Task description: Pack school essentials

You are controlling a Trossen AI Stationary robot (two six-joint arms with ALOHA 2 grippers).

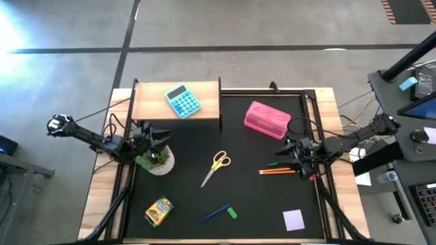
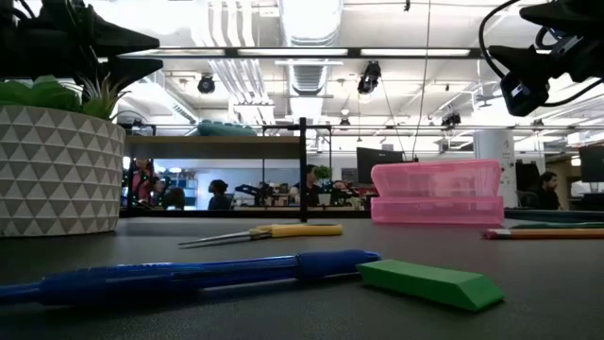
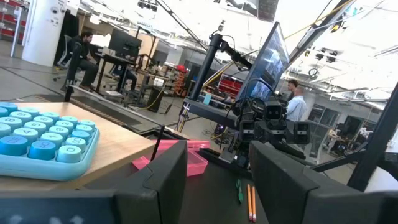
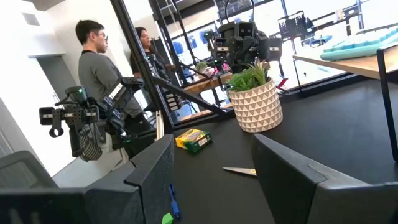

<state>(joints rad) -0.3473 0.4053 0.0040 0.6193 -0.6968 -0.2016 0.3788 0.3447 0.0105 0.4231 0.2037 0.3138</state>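
**Stationery lies scattered as both arms wait over the worktop**

The black worktop carries everything loose but the calculator, apparently laid out apart so each piece can be picked singly. At one o'clock sits the pink pencil case, lid shut, the likely destination. The plant stands at nine o'clock beneath the left pincer, whose fingers stand partly apart and hold nothing. At three o'clock the right pincer hovers wide and empty just beside the pencils. The scissors lie near the centre; the yellow box at seven; the lilac note pad at five; the blue pen and green eraser at six. No lettering is readable.
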